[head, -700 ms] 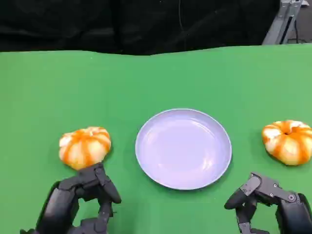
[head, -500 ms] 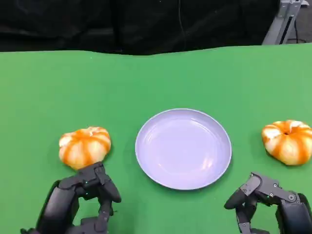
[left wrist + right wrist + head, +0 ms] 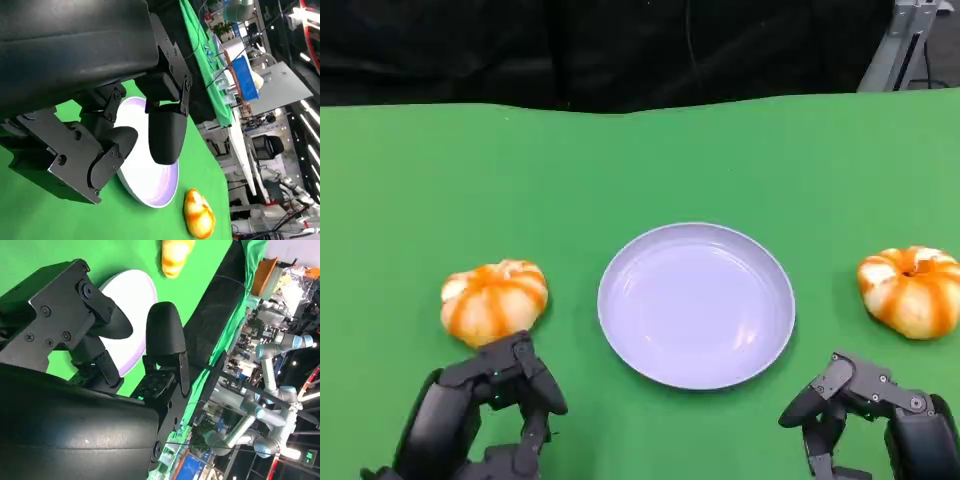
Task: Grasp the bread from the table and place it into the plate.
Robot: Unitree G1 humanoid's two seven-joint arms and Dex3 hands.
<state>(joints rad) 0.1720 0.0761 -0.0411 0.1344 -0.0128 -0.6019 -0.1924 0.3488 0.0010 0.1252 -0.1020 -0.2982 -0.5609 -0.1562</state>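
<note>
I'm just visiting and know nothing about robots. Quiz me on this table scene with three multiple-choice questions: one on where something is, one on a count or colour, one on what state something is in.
1. Where is the plate?
A. between the two breads
B. at the table's far edge
C. under the left hand

2. How many breads lie on the green table?
A. one
B. two
C. three

3. What is in the plate?
A. a bread
B. a hand
C. nothing

Answers:
1. A: the left bread lies on one side of it and the right bread on the other.
2. B: the head view shows two orange-striped breads, one toward each side.
3. C: its pale lavender surface is bare, and both the left hand and the right hand hover nearer the robot, holding nothing.
</note>
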